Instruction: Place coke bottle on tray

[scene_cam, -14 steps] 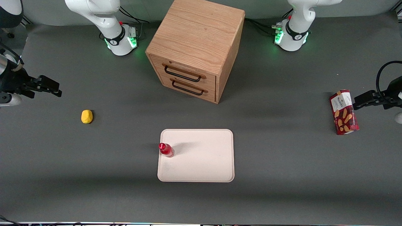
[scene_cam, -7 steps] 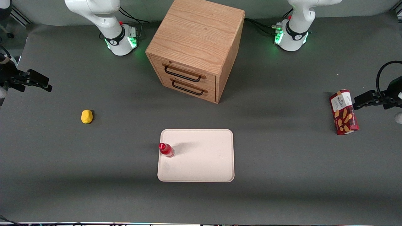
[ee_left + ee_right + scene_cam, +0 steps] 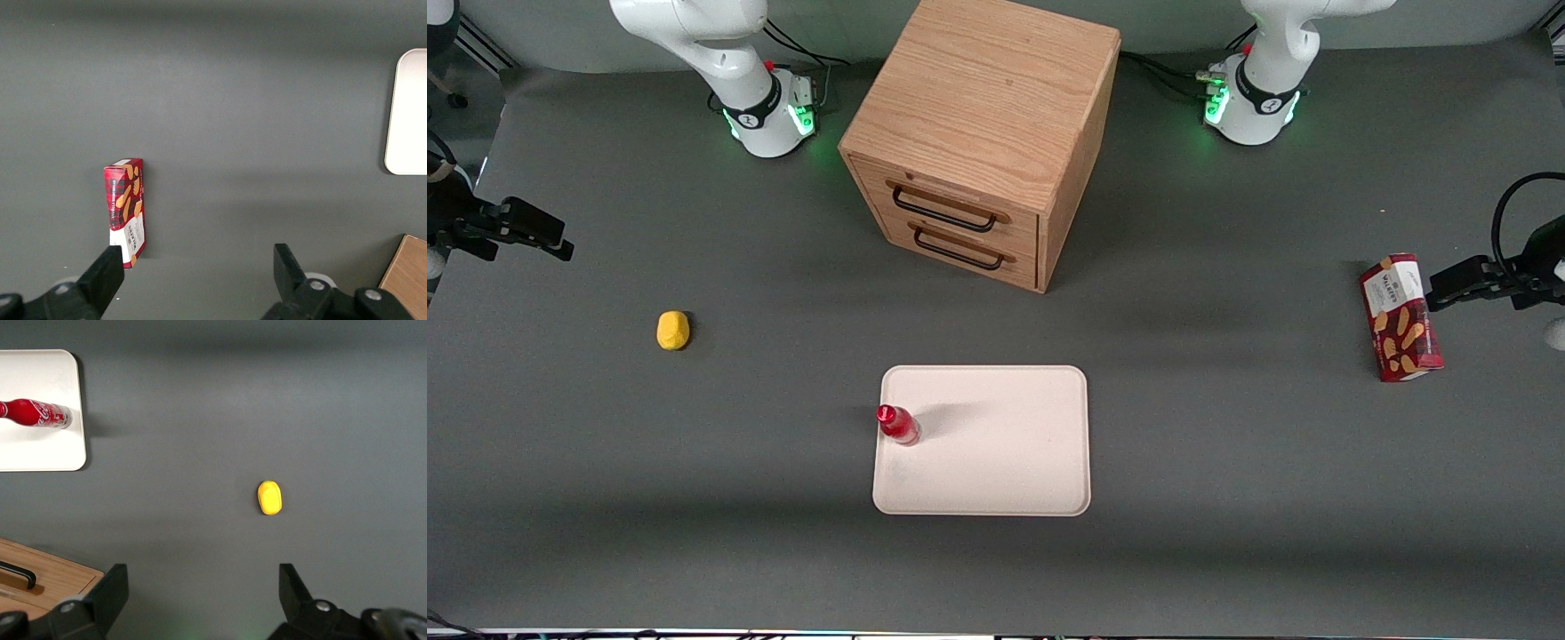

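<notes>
Red coke bottle [image 3: 896, 425], cream-pink tray [image 3: 996, 462]

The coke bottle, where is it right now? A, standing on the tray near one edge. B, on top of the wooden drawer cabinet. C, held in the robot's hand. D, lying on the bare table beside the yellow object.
A: the coke bottle stands upright on the tray, close to its edge toward the working arm's end, while the open hand hangs far off at that end of the table, holding nothing.
</notes>
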Tool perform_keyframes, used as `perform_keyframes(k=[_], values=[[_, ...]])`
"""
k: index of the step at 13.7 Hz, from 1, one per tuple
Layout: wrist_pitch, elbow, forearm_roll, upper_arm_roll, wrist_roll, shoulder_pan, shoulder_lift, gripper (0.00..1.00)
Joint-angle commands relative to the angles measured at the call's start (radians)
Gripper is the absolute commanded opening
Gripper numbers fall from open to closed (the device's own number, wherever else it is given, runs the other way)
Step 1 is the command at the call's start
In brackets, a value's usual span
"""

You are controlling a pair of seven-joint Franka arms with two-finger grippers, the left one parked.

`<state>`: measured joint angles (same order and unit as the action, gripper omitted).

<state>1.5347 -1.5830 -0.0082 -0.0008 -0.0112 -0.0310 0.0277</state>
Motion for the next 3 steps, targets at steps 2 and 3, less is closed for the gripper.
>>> perform_keyframes(k=[2,3], values=[[0.018,-0.017,0.010,0.004,0.017,-0.004,0.018,1.00],[0.016,-0.018,0.007,0.004,0.017,-0.004,0.018,1.00]])
